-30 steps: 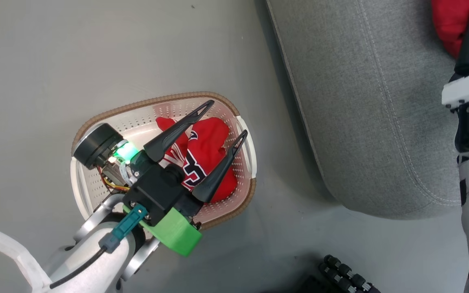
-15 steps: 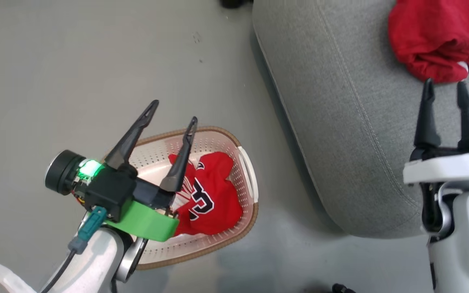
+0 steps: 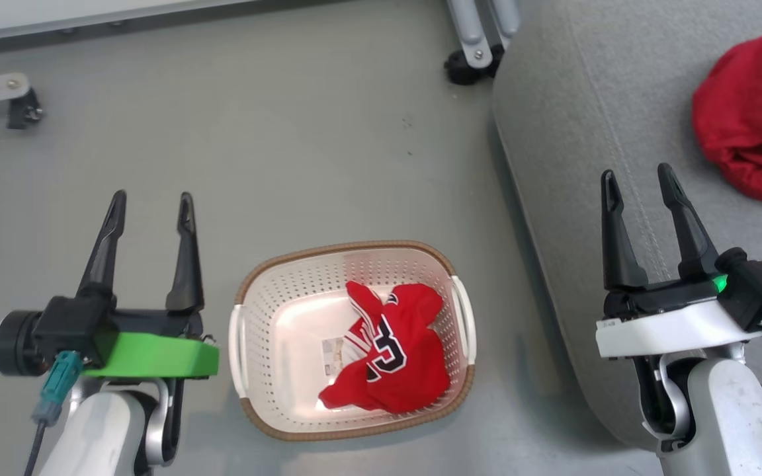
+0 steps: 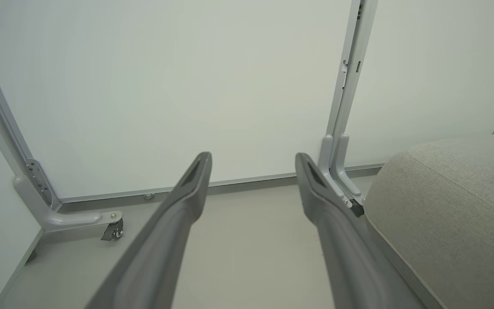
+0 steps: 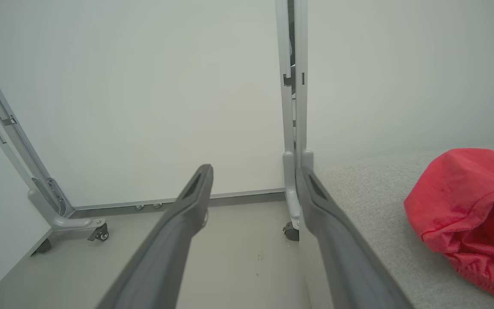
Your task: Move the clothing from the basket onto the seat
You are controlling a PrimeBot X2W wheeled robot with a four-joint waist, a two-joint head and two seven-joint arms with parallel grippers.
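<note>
The jersey (image 3: 391, 357) lies crumpled in the basket (image 3: 354, 246), toward its right wall and near corner. The basket stands on the floor (image 3: 255, 132), just left of the seat (image 3: 573, 132). The shirt (image 3: 751, 119) is already on the seat, well in from its left edge. The picture cuts the shirt off at the right, so how near it sits to the far edge cannot be told.

The left gripper (image 3: 152, 197) hangs over bare floor to the left of the basket, jaws spread wide and empty. The right gripper (image 3: 637, 170) hangs over the seat's left edge, also wide and empty. By my judgement half the job is done and the jersey has yet to be picked.

Risks from here:
- The basket looks light. A finger driven too deep could catch a hole or the rim and lift or tip it along with the cloth.
- A pinch on one loose fold could let the rest trail, snag the rim and drag the basket.
- A weak grip could drop the jersey on the floor between basket and seat.
- Released too near the seat's rounded corner, it may slide off.
</note>
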